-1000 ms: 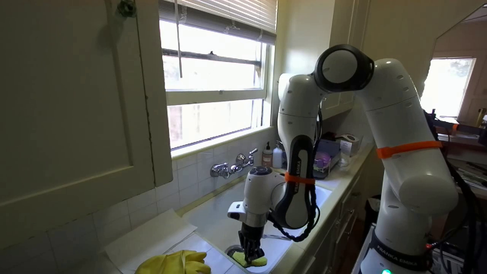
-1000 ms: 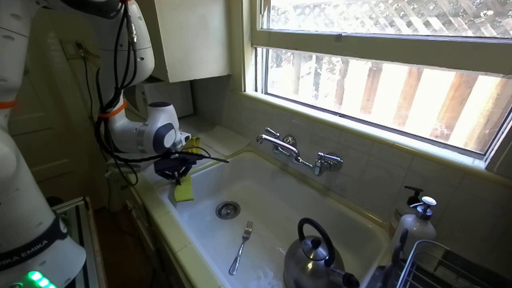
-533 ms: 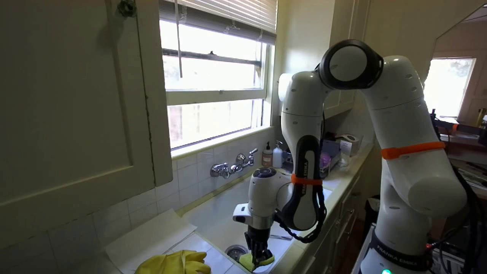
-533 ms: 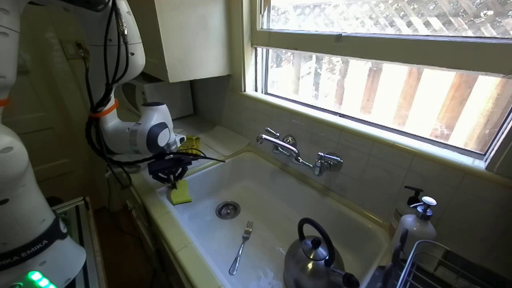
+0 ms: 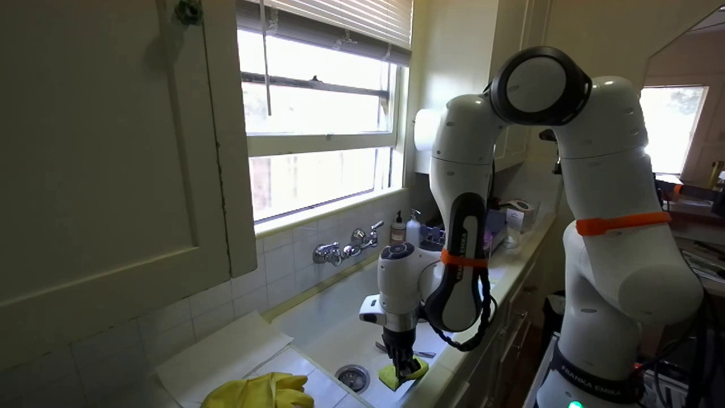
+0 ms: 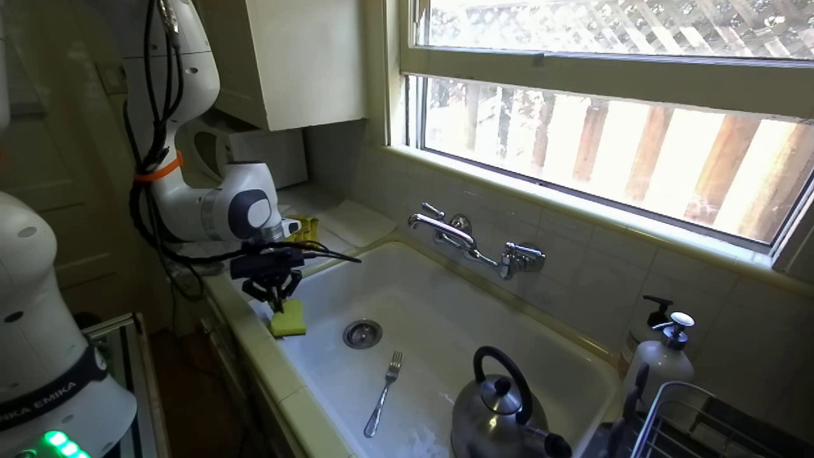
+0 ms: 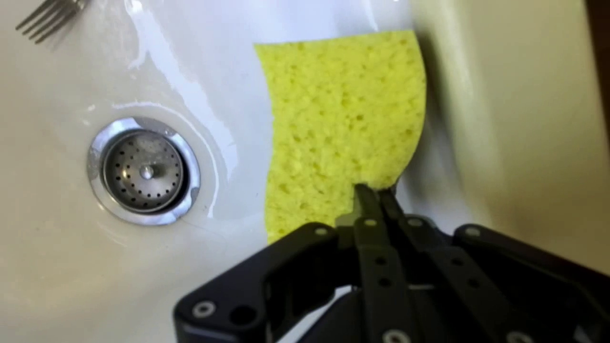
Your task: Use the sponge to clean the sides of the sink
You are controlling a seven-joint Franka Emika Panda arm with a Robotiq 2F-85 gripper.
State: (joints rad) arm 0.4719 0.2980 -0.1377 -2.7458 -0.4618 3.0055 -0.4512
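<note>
The yellow sponge (image 7: 343, 109) is gripped near its right edge by my gripper (image 7: 376, 190) in the wrist view. The fingers are closed together on it, and the sponge is bent. It also shows below the gripper in both exterior views (image 5: 389, 376) (image 6: 289, 319). The gripper points down inside the white sink (image 6: 432, 305), close to the side wall by the cabinet front. In the wrist view the sponge's right edge lies beside that sink wall (image 7: 500, 119); I cannot tell whether it touches. The sponge part between the fingers is hidden.
The drain (image 7: 143, 171) is left of the sponge. A fork (image 6: 385, 394) and a steel kettle (image 6: 499, 413) are in the sink. The faucet (image 6: 455, 232) juts from the tiled wall. Yellow gloves (image 5: 257, 391) lie on the counter. Soap bottles (image 6: 658, 362) and a dish rack (image 6: 674, 420) stand beyond.
My gripper and the sponge have moved along the side wall, away from the gloves' end toward the fork. The sponge stays held.
</note>
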